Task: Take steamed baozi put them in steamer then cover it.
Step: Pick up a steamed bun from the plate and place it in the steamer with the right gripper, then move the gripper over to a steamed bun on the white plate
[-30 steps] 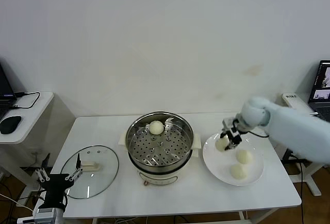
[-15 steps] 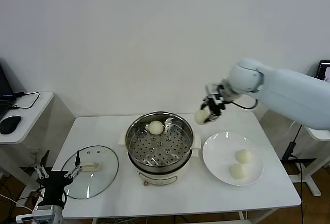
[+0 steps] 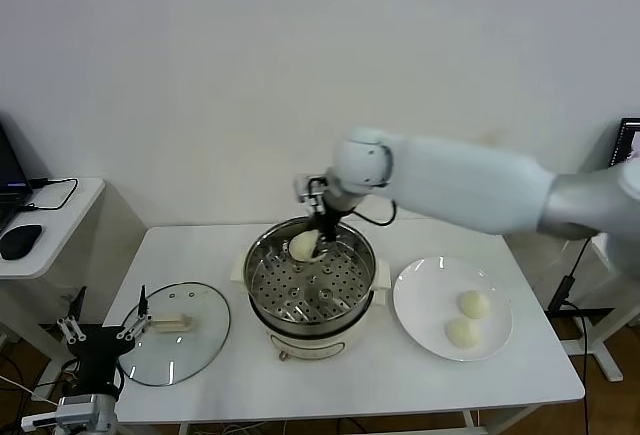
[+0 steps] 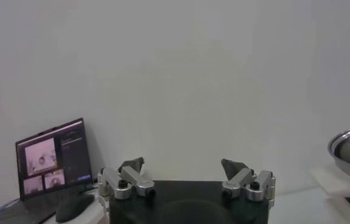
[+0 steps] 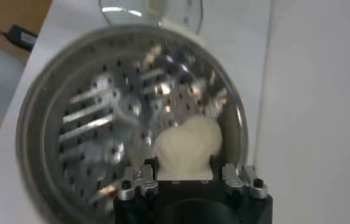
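No legible writing or brand on anything. Right pincer (image 3: 318,238) clamped on smooth cream-white baozi (image 3: 304,246), frame centre, over far rim of shiny perforated steamer (image 3: 310,277). Two more baozi (image 3: 473,304) on white plate (image 3: 425,300), right of steamer. Left pincer (image 3: 100,332) lower left, spread wide, empty, beside glass lid (image 3: 180,330) on desk (image 3: 500,380).

The steamer (image 3: 311,280) is set at the table's (image 3: 350,380) centre. A glass lid (image 3: 175,333) is laid at its nine o'clock, a plate (image 3: 425,310) carrying two baozi (image 3: 473,304) at three o'clock.
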Robot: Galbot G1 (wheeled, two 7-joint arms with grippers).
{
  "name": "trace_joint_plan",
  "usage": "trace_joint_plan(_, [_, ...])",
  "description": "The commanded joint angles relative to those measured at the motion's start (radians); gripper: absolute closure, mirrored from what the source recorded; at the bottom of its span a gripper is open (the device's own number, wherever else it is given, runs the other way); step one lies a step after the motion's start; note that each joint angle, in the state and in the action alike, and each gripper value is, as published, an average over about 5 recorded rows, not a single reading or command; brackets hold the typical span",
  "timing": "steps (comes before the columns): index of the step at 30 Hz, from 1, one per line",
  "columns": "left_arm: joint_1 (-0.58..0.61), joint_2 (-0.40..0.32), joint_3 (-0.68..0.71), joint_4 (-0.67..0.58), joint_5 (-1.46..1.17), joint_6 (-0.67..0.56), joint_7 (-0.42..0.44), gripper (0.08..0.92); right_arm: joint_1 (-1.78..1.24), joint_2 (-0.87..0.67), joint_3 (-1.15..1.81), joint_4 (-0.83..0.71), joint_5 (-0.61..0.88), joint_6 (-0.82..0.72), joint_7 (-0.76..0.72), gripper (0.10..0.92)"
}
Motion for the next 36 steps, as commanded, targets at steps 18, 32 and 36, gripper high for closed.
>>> trace_joint_plan(18, [-0.004, -0.001, 0.003, 0.008, -0.002, 0.000, 0.002, 0.177, -0.048, 0.096, 0.000, -0.089, -0.077, -0.029, -0.020, 0.298])
trace_joint_plan(32, [-0.010, 0.007, 0.021, 0.002, 0.001, 0.003, 0.005, 0.177, 0.165, -0.467, -0.016, 0.232, -0.277, 0.236, -0.265, 0.203])
trace_joint_plan(36, [-0.009, 0.007, 0.025, -0.005, 0.004, 0.005, 0.006, 0.177, 0.117, -0.667, 0.002, 0.293, -0.381, 0.301, -0.296, 0.203])
